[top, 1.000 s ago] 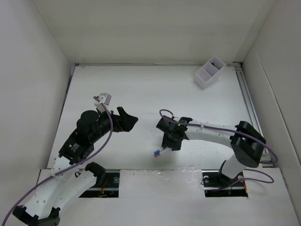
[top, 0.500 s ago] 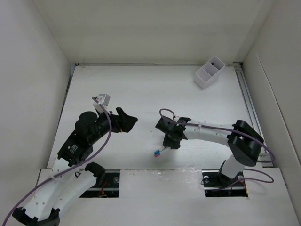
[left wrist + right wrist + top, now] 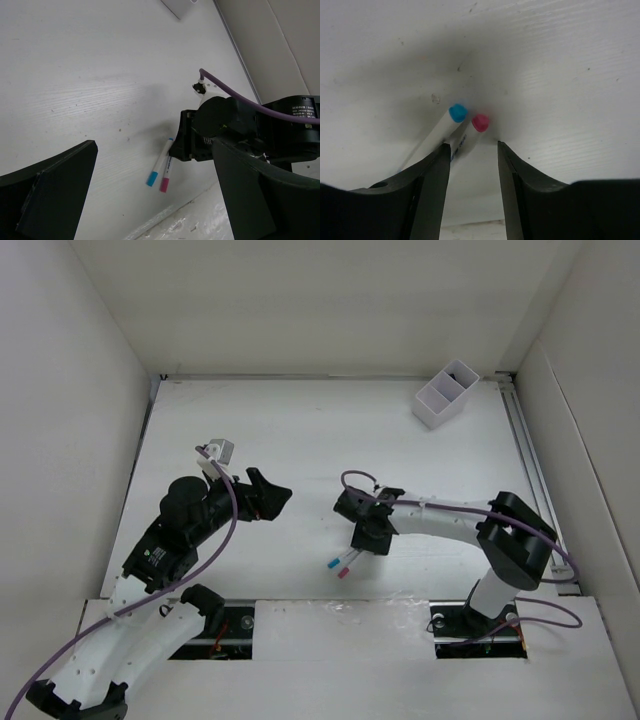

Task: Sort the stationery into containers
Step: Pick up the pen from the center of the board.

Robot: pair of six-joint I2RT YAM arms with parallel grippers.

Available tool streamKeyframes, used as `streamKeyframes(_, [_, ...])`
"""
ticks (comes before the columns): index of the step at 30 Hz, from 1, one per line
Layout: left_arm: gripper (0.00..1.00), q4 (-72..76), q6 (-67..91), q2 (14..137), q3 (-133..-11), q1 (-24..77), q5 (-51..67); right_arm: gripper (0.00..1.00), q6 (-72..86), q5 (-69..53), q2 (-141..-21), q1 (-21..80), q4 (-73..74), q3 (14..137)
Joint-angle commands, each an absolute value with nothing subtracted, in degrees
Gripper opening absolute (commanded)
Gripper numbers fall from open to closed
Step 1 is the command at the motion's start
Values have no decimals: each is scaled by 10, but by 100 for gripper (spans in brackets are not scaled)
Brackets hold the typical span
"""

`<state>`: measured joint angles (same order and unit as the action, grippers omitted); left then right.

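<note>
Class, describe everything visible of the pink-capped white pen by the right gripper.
The thin white pen with the pink cap lies on the white table, plastic-looking, dark print on its barrel, cap pointing toward the near edge. Its other end reaches between the fingers of the open right gripper; contact is unclear. A blue-capped white pen lies close alongside.

two white pens (image 3: 462,135): pink-capped one's far end hidden between right gripper (image 3: 472,146) fingers, contact unclear | white box (image 3: 179,7): far part cut off in left wrist view | left gripper (image 3: 154,150): finger bases cut off
</note>
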<state>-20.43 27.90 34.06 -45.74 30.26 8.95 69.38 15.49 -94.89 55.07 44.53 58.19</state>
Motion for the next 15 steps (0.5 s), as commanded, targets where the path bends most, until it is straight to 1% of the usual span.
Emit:
streamKeyframes(1, [100, -192, 274, 341, -468, 301, 86, 49, 687, 178, -945, 540, 459, 573])
streamKeyframes(4, [100, -186, 274, 341, -468, 301, 86, 49, 687, 178, -951, 533, 447, 568])
streamKeyframes(5, [100, -186, 274, 341, -468, 301, 86, 47, 681, 178, -958, 527, 447, 568])
streamKeyframes(6, [100, -186, 274, 341, -468, 301, 86, 40, 681, 178, -958, 526, 447, 562])
streamKeyframes(8, [100, -186, 274, 346, -468, 301, 86, 34, 676, 178, -963, 520, 441, 556])
streamKeyframes(9, [100, -186, 274, 346, -468, 301, 86, 29, 676, 178, -963, 515, 441, 556])
streamKeyframes(10, [100, -186, 274, 346, -468, 301, 86, 20, 671, 178, -963, 515, 441, 556])
streamKeyframes(12, [100, -186, 274, 346, -468, 301, 86, 14, 671, 185, -950, 510, 441, 551])
streamKeyframes(13, [100, -186, 274, 346, -468, 301, 86, 9, 671, 190, -942, 510, 448, 551])
streamKeyframes(15, [100, -186, 274, 346, -468, 301, 86, 5, 671, 190, -913, 497, 455, 546])
